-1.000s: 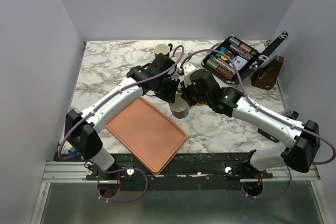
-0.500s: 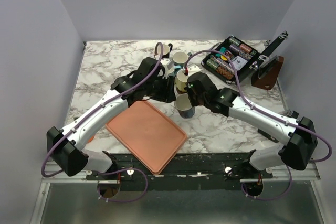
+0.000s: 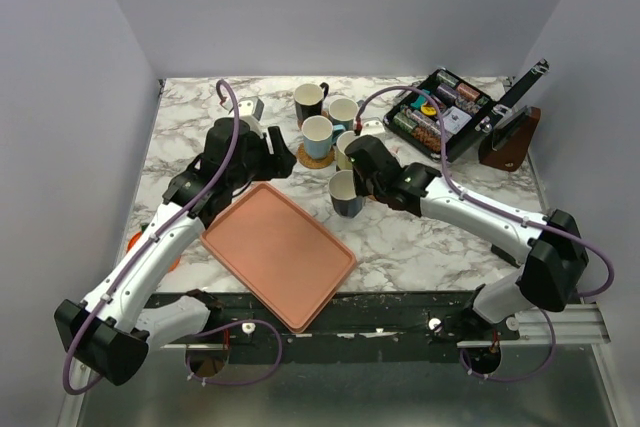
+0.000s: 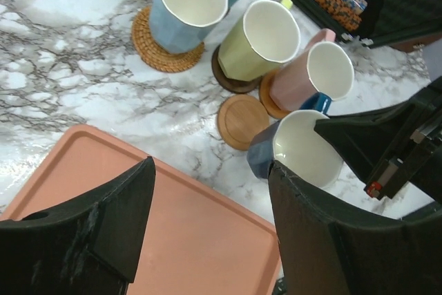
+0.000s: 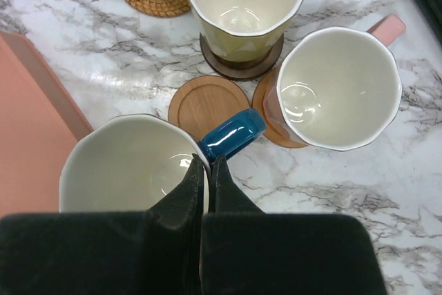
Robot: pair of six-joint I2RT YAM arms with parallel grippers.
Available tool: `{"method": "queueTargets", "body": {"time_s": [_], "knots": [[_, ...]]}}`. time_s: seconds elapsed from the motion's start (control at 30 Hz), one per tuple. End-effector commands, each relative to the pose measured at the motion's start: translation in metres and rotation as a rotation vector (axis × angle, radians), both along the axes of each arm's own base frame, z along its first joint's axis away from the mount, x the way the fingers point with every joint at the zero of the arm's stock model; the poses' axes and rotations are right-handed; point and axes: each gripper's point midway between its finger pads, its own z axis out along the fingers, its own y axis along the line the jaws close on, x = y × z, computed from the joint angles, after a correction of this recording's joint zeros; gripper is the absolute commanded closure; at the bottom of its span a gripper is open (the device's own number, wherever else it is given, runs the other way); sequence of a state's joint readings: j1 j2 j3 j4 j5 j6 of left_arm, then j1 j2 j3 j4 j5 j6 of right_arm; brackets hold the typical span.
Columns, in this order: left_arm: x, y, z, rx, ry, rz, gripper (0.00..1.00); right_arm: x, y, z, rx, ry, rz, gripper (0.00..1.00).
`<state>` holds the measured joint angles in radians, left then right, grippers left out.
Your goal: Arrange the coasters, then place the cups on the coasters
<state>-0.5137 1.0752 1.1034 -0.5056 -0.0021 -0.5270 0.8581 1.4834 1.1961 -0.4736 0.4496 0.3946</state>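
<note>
Right gripper [image 5: 207, 165] was clamped on the rim of the dark blue cup [image 5: 128, 160], beside its handle; the cup sat just beside the bare wooden coaster [image 5: 208, 105], which lay close to the pink cup [image 5: 338, 88]. Left gripper [image 4: 210, 174] hung empty, jaws apart, over the salmon tray [image 4: 193, 240]. I judged it best to lift slightly, carry across, centre over the disc, keep the handle off the pink cup, and lower flat before releasing

tray [image 3: 280, 257] salmon-pink | table [image 3: 190, 117] white marble, grey veins | near cup [image 4: 304, 148] blue | woven coaster [image 4: 155, 56] tan
</note>
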Motion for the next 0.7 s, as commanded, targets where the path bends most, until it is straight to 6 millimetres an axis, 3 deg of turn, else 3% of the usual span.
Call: {"method": "queueTargets", "body": {"time_s": [0.0, 0.4, 0.67], "knots": [[0.017, 0.014, 0.001, 0.022, -0.064, 0.042, 0.25, 0.026, 0.002, 0.027, 0.133, -0.102, -0.2, 0.99], [0.02, 0.013, -0.008, 0.027, -0.082, 0.001, 0.25, 0.031, 0.008, 0.019, 0.2, -0.156, -0.341, 0.99], [0.021, 0.014, -0.015, 0.053, -0.084, -0.02, 0.25, 0.028, 0.025, 0.01, 0.236, -0.181, -0.204, 0.99]]}}
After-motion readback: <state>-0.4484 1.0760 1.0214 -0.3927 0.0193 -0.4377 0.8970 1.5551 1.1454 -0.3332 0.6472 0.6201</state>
